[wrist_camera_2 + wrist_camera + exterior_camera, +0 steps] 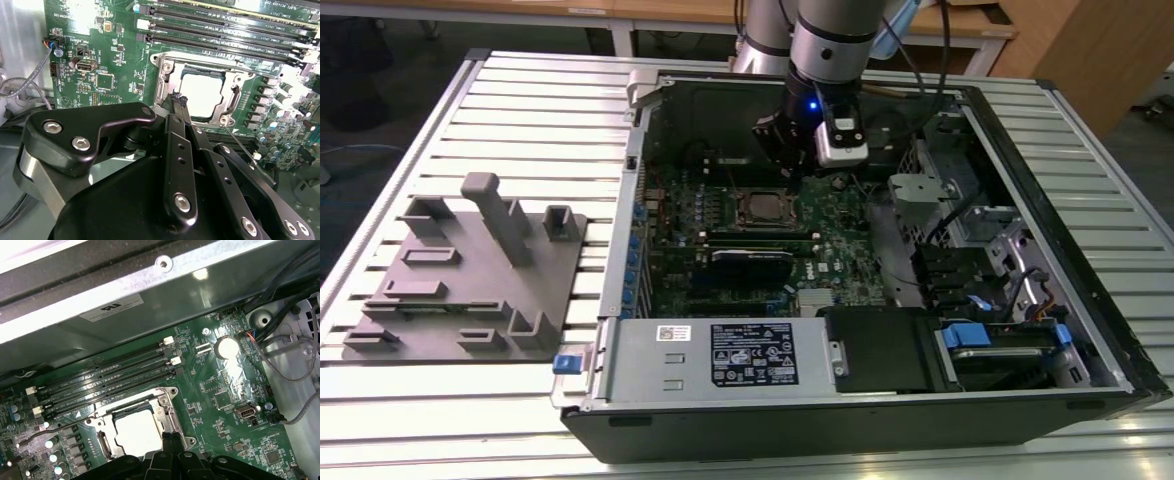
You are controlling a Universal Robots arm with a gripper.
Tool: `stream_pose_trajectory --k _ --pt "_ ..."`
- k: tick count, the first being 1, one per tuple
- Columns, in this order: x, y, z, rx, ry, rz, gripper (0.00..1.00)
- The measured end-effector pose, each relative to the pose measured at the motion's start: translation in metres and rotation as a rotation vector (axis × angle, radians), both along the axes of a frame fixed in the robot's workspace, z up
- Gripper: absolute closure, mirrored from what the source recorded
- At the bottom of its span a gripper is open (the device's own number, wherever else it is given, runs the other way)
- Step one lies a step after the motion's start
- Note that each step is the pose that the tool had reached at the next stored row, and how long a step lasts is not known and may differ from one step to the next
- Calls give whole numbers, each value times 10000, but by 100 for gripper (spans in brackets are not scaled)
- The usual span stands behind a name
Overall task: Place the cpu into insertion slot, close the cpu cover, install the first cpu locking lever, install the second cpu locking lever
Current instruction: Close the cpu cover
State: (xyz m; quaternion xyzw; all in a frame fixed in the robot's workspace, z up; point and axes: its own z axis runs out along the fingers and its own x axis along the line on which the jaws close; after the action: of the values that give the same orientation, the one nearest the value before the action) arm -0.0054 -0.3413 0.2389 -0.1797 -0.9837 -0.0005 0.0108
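Slatted metal tabletop (pixel 520 90) fills the room's middle, and on it an open computer case (pixel 881 440) lies on its side. Next to it, toward the exterior view's left, sits a grey moulded fixture (pixel 454 290) with upright posts. Wooden desks stand along the far side.

From above, the robot arm (pixel 834 40) reaches down into the case, a small blue light (pixel 815 103) glowing on its wrist. Its hand (pixel 781 165) hangs low over the green motherboard (pixel 834 235), just at the edge of the insertion slot (pixel 162 95).

Both wrist views show the hand (pixel 177 100) (pixel 167 436) with its two black fingers drawn together, tips side by side, right next to the socket's frame. Whether the tips touch the frame I cannot tell.

As for the cpu (pixel 761 208), it already lies flat in the slot, its pale metal top (pixel 202 92) (pixel 135 432) catching the light. Around it the cpu cover (pixel 200 65) (pixel 167 412) is folded down, its silvery frame bordering the chip on all sides.

One thin wire locking lever (pixel 245 150) (pixel 55 432) runs out from a corner of the socket along the board; I cannot tell if it is latched.

Long dark memory slots (pixel 215 25) (pixel 110 382) lie in a row beside the socket. In the exterior view a black card (pixel 750 262) stands on the board near the socket, and a silver box with a label (pixel 720 355) sits at the case's near wall.
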Motion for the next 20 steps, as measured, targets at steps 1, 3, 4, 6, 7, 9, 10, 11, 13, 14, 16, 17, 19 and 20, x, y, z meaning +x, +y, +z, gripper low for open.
stream_pose_trajectory --k 1,3,4,6,7,9,10,11,13,14,16,17,19,20 --pt "0 0 0 1 -1 59 89" --pt "0 0 0 1 0 182 89" --pt "0 0 -1 1 0 216 89" --pt "0 0 -1 1 0 222 89" --pt "-1 0 -1 0 0 222 89" --pt "0 0 0 0 0 222 89" --pt "0 0 -1 0 -1 222 89" --pt "0 0 0 0 0 224 89" --pt "0 0 0 0 0 225 89" --pt "0 0 0 0 0 227 89" --pt "0 0 -1 1 0 243 89" --pt "0 0 -1 1 0 263 89" --pt "0 0 -1 1 0 342 89" --pt "0 0 -1 1 0 392 89"
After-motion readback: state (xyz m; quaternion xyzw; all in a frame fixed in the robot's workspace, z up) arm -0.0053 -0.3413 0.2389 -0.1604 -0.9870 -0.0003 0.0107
